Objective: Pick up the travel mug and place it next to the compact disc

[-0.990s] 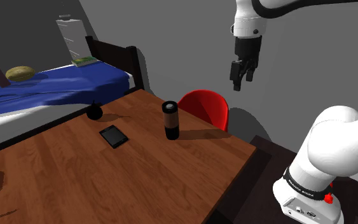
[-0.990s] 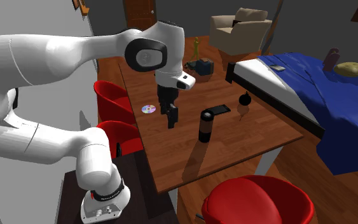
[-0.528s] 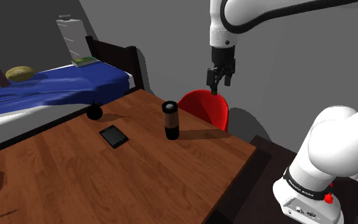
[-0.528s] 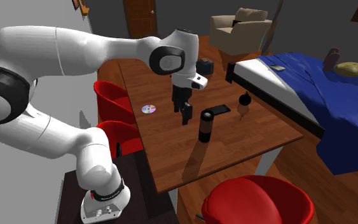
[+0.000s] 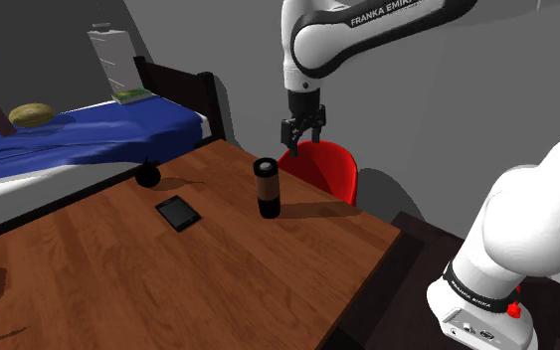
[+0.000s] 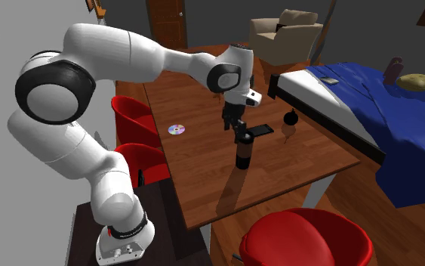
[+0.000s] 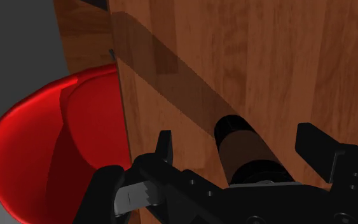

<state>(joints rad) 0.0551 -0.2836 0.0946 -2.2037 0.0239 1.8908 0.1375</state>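
As it stands, travel mug [image 5: 267,189] looks brown.

Beside and slightly behind the stand [image 5: 422,254], the shoulder camera looks down over the wooden counter [image 5: 118,268] toward the far bed [image 5: 69,139]. The second exterior camera stands farther back on the stand's other side, sharing that counter and bed. The wrist camera peers closely past the pincer [image 7: 234,133] at the counter's edge and a red chair [image 7: 44,146].
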